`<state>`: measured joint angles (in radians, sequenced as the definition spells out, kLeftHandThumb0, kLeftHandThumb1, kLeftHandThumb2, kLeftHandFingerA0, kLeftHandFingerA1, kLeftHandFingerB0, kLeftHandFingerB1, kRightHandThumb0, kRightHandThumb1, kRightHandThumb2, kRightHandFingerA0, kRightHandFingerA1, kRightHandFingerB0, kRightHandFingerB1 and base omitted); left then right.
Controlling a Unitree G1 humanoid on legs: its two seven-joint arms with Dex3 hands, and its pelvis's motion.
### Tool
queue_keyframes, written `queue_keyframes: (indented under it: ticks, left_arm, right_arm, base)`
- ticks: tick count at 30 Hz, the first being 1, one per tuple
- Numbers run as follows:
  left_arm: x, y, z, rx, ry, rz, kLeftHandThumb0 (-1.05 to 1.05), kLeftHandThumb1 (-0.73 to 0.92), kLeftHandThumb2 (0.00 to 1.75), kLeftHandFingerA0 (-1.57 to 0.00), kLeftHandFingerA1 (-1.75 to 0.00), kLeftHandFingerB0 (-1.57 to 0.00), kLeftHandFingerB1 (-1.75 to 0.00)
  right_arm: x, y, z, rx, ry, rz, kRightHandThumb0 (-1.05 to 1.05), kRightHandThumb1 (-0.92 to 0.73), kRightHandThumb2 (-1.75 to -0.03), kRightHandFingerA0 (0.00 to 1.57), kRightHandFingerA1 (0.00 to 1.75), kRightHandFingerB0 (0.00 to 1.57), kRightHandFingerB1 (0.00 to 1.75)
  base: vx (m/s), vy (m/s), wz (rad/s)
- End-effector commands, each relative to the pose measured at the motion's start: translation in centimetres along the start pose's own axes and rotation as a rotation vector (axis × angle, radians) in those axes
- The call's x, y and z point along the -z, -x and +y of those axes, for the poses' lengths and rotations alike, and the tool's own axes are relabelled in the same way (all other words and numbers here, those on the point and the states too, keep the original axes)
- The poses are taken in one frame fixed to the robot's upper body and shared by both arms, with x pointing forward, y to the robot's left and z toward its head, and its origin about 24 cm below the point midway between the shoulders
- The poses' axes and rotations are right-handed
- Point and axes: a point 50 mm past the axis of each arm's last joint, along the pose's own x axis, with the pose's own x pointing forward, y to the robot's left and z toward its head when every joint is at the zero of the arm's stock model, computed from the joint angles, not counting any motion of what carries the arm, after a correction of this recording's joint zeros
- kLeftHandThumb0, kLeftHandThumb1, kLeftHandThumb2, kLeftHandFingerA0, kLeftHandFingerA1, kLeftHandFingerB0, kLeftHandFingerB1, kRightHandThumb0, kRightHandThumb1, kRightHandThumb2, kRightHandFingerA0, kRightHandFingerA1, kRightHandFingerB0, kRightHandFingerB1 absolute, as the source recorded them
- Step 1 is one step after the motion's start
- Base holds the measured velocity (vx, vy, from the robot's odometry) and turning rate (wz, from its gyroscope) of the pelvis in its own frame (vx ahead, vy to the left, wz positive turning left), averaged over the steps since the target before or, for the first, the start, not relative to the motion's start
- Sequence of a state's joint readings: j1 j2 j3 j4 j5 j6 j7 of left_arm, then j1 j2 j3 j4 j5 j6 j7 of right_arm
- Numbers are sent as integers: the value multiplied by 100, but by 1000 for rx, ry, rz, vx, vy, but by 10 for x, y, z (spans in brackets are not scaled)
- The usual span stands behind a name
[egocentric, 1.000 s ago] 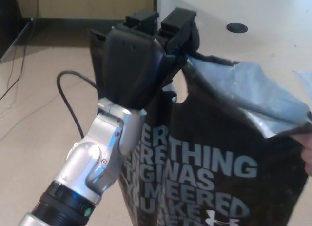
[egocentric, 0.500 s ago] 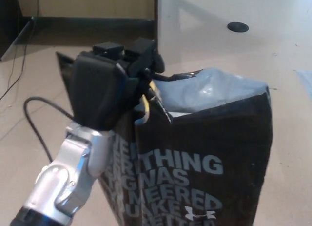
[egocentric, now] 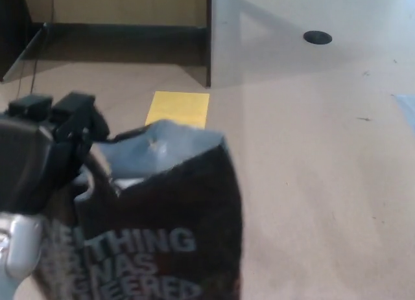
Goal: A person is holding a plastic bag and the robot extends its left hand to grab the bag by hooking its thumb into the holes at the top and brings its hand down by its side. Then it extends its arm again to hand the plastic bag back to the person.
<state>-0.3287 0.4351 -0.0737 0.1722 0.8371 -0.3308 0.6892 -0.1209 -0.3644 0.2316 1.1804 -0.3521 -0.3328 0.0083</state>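
Observation:
A black plastic bag [egocentric: 168, 229] with grey lettering and a silvery-grey inside hangs at the lower left of the head view. My left hand [egocentric: 45, 151] is shut on the bag's top at the left edge of the picture, its fingers closed at the handle. The bag's mouth gapes open toward the right of the hand. My right hand does not show. No person's hand touches the bag.
A yellow square [egocentric: 179, 108] lies on the tan floor behind the bag. The dark edge of a furniture panel stands at the top centre, with a dark baseboard [egocentric: 117, 34] to its left. A black round floor cover [egocentric: 318, 37] sits at the upper right.
My left hand has carried the bag down and to the left, toward my side. The person's hand seen at the right edge a second ago is gone. The yellow square now shows.

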Motion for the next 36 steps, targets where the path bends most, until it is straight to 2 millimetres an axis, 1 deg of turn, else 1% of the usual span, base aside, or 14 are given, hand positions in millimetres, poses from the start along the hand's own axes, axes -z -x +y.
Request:
queue_keyframes:
  ticks: [1, 7, 8, 11, 12, 13, 14, 19, 23, 25, 27, 28, 34, 36]
  left_arm:
    - [10, 28, 5, -41, 65, 44, -5, 54, 93, -125, -142, -93, -124]
    - [23, 79, 4, 25, 39, 140, 5, 54, 96, -123, -139, -92, -117]
    - [26, 89, 4, 53, 51, 177, 2, 66, 81, -90, -168, -76, -135]
    - [42, 129, 7, 101, -2, 258, 7, 66, 68, -90, -160, -81, -130]
    - [46, 140, 6, 112, -12, 301, 6, 53, 93, -118, -133, -92, -113]
    - [49, 152, 7, 134, -23, 338, 7, 53, 92, -120, -135, -92, -114]
    - [52, 166, 8, 164, -39, 381, 3, 69, 67, -88, -162, -78, -135]
    - [65, 211, 15, 263, -131, 496, 1, 68, 66, -92, -159, -86, -121]
    - [70, 242, 21, 342, -216, 548, 7, 61, 60, -85, -163, -74, -137]
    - [70, 251, 22, 386, -240, 557, 4, 59, 59, -89, -155, -91, -98]
    - [69, 260, 22, 418, -220, 594, 2, 61, 59, -92, -151, -94, -92]
    - [69, 262, 22, 423, -218, 596, -3, 60, 60, -93, -153, -97, -72]
    - [60, 281, 24, 478, -179, 600, -1, 70, 63, -87, -162, -71, -136]
    - [59, 283, 23, 507, -167, 602, -2, 71, 64, -88, -160, -74, -133]
  right_arm:
    - [-6, -4, -7, 15, -12, -1, -35, -69, -61, 64, 47, 58, 41]
    - [-11, -6, -11, 23, 34, -15, -35, -69, -59, 66, 45, 57, 39]
    - [-11, -6, -11, 23, 27, -15, -35, -69, -59, 66, 45, 57, 39]
    - [-13, -7, -15, 26, 17, -13, -35, -69, -59, 66, 45, 57, 39]
    - [-14, -8, -15, 25, 19, -14, -36, -69, -61, 64, 46, 57, 40]
    - [-14, -8, -15, 24, 22, -13, -35, -70, -61, 63, 45, 57, 40]
    - [-13, -8, -13, 22, 22, -11, -40, -67, -62, 64, 47, 55, 40]
    - [-13, -7, -10, 21, 23, -8, -40, -66, -62, 65, 47, 56, 41]
    - [-12, -7, -8, 12, 22, 2, -36, -69, -59, 66, 45, 58, 39]
    - [-11, -7, -8, 15, 16, 2, -36, -70, -61, 64, 46, 58, 40]
    - [-12, -7, -8, 17, 11, 1, -35, -70, -61, 64, 46, 58, 41]
    - [-12, -7, -8, 17, 11, 1, -35, -69, -61, 64, 46, 58, 41]
    - [-11, -7, -2, 14, 8, -1, -36, -70, -60, 67, 46, 59, 40]
    - [-11, -7, -2, 16, 4, 2, -36, -70, -61, 67, 47, 60, 41]
  base:
    - [0, 0, 0]
    - [0, 0, 0]
    - [0, 0, 0]
    - [0, 0, 0]
    - [0, 0, 0]
    - [0, 0, 0]
    - [0, 0, 0]
    - [0, 0, 0]
    - [0, 0, 0]
    - [0, 0, 0]
    - [0, 0, 0]
    - [0, 0, 0]
    - [0, 0, 0]
    - [0, 0, 0]
